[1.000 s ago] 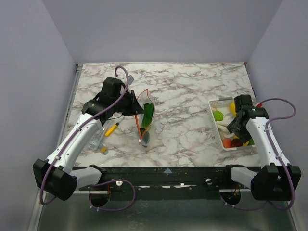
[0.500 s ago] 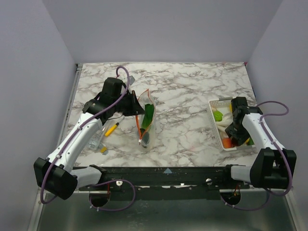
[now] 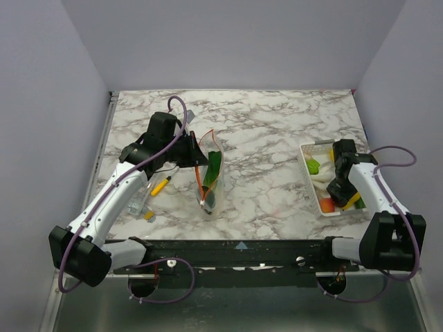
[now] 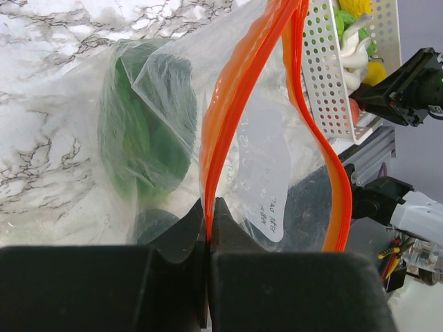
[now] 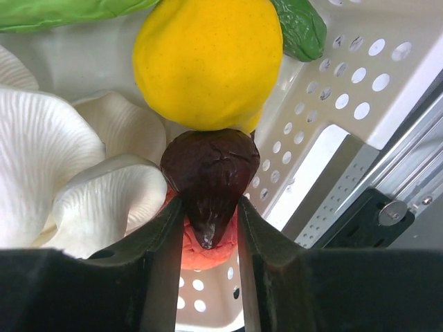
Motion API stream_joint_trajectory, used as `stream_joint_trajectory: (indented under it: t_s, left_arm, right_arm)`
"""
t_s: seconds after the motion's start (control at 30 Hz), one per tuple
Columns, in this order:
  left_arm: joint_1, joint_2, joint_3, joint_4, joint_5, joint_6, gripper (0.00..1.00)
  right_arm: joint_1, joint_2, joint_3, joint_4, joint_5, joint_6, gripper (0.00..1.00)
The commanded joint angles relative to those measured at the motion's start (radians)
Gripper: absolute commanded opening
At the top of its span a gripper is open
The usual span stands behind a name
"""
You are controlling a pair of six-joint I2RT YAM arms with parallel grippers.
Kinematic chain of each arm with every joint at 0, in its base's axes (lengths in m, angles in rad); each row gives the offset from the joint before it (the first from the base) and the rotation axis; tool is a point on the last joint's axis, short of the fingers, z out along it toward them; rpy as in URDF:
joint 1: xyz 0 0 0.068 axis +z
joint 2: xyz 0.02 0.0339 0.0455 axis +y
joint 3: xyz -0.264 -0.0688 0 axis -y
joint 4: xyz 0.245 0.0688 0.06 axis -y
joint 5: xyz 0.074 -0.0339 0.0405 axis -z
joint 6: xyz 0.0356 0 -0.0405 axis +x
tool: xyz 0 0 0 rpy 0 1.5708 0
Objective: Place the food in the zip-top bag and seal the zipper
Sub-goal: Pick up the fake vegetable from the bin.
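Observation:
The clear zip-top bag [image 3: 210,181] stands left of centre, mouth up, with a leafy green vegetable [image 4: 142,131] inside. My left gripper [image 3: 196,158] is shut on one side of the red-orange zipper [image 4: 228,104]; the other side of the strip bows away, so the mouth gapes. My right gripper [image 3: 337,188] is down in the white slotted tray [image 3: 305,166]. Its jaws [image 5: 210,207] pinch a dark brown food piece [image 5: 210,173]. An orange-red peach [image 5: 204,252] lies under it, a yellow fruit [image 5: 208,62] beyond it, and white pieces [image 5: 48,166] to the left.
A short yellow pen [image 3: 160,186] and a small clear plastic item [image 3: 137,200] lie left of the bag, under my left arm. More green pieces [image 3: 315,166] sit in the tray's far half. The tray is near the table's right edge and front rail.
My right gripper has dropped into the near part of the tray and closed round the dark brown piece. The left arm and the bag have stayed still.

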Motion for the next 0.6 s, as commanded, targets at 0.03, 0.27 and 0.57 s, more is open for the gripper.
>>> stream_joint_trajectory:
  t_s: [0.03,0.27,0.57]
  left_arm:
    - [0.004,-0.009,-0.013,0.022,0.031,0.014,0.00]
    - [0.012,-0.016,-0.021,0.032,0.035,0.014,0.00]
    - [0.040,-0.044,-0.055,0.067,0.018,0.015,0.00]
  right_arm:
    - [-0.005,-0.058,0.006,-0.022,0.027,0.039,0.23]
    - [-0.004,-0.186,0.102,-0.048,0.011,-0.006,0.02]
    - [-0.004,-0.286,0.244,0.021,-0.259,-0.191,0.00]
